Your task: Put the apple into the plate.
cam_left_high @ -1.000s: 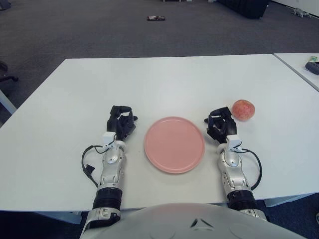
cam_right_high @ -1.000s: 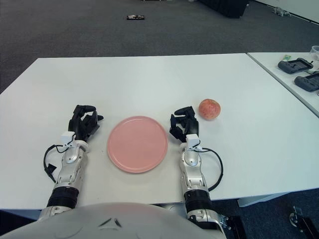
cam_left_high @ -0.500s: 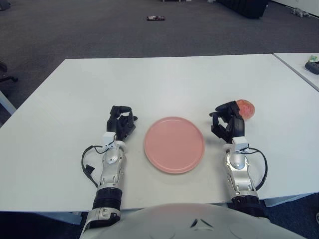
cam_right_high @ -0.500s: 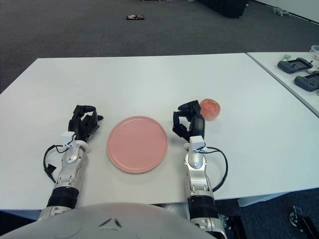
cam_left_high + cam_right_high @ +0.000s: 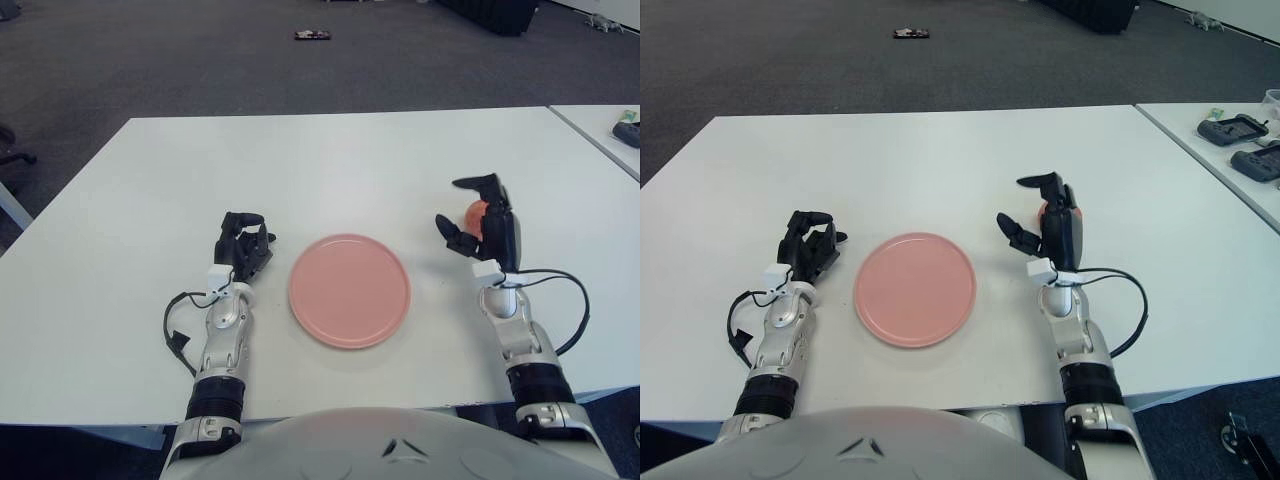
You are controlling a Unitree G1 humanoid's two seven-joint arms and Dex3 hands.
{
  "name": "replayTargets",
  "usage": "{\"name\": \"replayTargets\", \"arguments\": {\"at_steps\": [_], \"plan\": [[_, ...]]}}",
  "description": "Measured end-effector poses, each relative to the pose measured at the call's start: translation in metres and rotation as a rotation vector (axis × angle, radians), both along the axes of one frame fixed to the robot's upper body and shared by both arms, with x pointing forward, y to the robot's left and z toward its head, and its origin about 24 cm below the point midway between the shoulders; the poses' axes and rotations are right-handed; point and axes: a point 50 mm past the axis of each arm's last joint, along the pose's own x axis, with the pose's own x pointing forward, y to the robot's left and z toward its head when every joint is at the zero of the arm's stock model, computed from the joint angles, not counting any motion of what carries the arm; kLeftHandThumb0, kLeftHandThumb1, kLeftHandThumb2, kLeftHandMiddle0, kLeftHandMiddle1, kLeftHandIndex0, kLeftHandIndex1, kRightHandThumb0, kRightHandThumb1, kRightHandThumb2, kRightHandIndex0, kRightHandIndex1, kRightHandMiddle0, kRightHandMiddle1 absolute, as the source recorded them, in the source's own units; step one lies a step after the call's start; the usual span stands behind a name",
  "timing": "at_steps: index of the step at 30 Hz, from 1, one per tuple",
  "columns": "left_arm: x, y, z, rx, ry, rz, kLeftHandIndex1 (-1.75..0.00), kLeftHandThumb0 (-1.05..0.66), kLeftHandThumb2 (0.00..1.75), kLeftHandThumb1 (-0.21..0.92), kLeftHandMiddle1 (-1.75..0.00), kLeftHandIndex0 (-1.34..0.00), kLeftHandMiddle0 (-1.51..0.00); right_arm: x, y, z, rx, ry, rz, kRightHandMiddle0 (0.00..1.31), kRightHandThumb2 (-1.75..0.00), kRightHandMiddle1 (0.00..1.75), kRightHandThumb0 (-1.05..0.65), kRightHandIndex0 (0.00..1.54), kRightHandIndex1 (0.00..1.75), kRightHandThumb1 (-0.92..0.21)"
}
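A pink round plate (image 5: 349,290) lies on the white table between my two hands. The apple (image 5: 476,214), red-orange, sits right of the plate and is mostly hidden behind my right hand. My right hand (image 5: 478,214) is raised above the table just in front of the apple, fingers spread open, holding nothing. It also shows in the right eye view (image 5: 1046,217). My left hand (image 5: 243,248) rests on the table left of the plate, fingers curled, empty.
The white table (image 5: 330,160) extends far behind the plate. A second table at the right carries dark devices (image 5: 1240,130). A small dark object (image 5: 312,37) lies on the grey carpet far behind.
My right hand has lifted off the table, moved right toward the apple and spread its fingers; it now covers most of the apple. The left hand, plate and apple have not moved.
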Motion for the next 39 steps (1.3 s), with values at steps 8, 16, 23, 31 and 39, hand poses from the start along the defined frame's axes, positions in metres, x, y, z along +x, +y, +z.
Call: {"name": "replayTargets", "arguments": {"at_steps": [8, 16, 23, 31, 39], "plan": [[0.000, -0.001, 0.000, -0.011, 0.000, 0.004, -1.75, -0.37, 0.72, 0.79, -1.38, -0.27, -0.57, 0.024, 0.001, 0.014, -0.070, 0.033, -0.007, 0.00, -0.62, 0.29, -0.87, 0.00, 0.04, -0.75], [0.000, -0.001, 0.001, -0.005, -0.011, 0.005, -1.75, -0.37, 0.74, 0.77, -1.38, -0.28, -0.58, 0.037, -0.007, 0.036, -0.159, 0.053, -0.027, 0.00, -0.55, 0.06, -0.92, 0.00, 0.00, -0.76], [-0.001, -0.001, 0.000, 0.004, -0.007, 0.009, -1.75, -0.37, 0.74, 0.77, -1.39, -0.28, -0.59, 0.040, -0.014, 0.033, -0.194, 0.152, -0.060, 0.00, -0.51, 0.00, -0.93, 0.00, 0.00, -0.72], [-0.002, -0.001, 0.001, 0.002, -0.007, 0.012, -1.75, -0.36, 0.71, 0.79, -1.39, -0.27, -0.56, 0.050, -0.020, 0.037, -0.226, 0.229, -0.101, 0.00, -0.48, 0.00, -0.93, 0.00, 0.00, -0.63], [-0.002, -0.001, 0.001, 0.000, -0.009, 0.013, -1.75, -0.37, 0.71, 0.79, -1.41, -0.27, -0.57, 0.062, -0.023, 0.048, -0.265, 0.292, -0.127, 0.00, -0.47, 0.00, -0.96, 0.00, 0.00, -0.61]]}}
